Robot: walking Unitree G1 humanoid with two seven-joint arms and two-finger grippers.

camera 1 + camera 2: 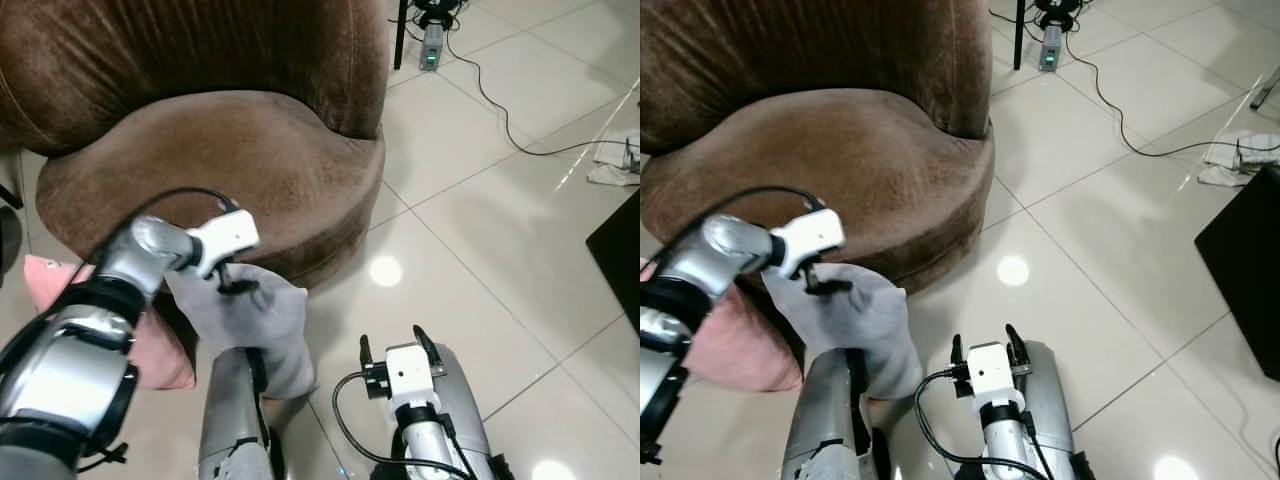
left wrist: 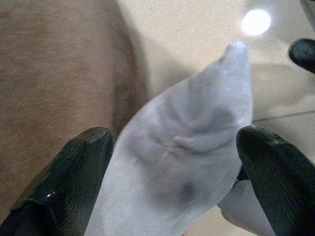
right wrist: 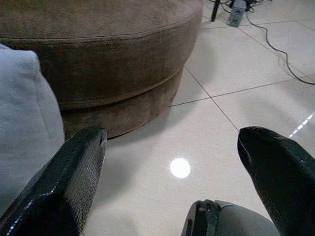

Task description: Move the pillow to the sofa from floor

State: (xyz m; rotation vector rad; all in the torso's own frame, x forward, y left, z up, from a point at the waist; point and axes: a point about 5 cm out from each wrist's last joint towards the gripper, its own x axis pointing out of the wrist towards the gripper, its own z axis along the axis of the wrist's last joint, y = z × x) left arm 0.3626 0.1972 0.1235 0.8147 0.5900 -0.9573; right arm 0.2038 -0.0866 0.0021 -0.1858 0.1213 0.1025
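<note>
**Q:** Where is the pillow, and which step are you on?

**A:** The grey pillow stands on end on the tiled floor, leaning at the foot of the brown sofa, at about six o'clock from the seat. A pink pillow lies just beside it at its nine o'clock. I judge this the grasping step: my left gripper is down at the grey pillow's top edge.

**Q:** Do you have hold of it?

**A:** Not firmly, as far as I can see. In my left wrist view my fingers stand wide apart with the pillow's corner between them, the cloth not pinched. My right gripper waits low at five o'clock, its fingers spread and empty, pointing toward the sofa's base.

**Q:** What does the next move call for?

**A:** Likely closing on the fabric, then lifting toward twelve o'clock, clear over the seat's front edge.
</note>
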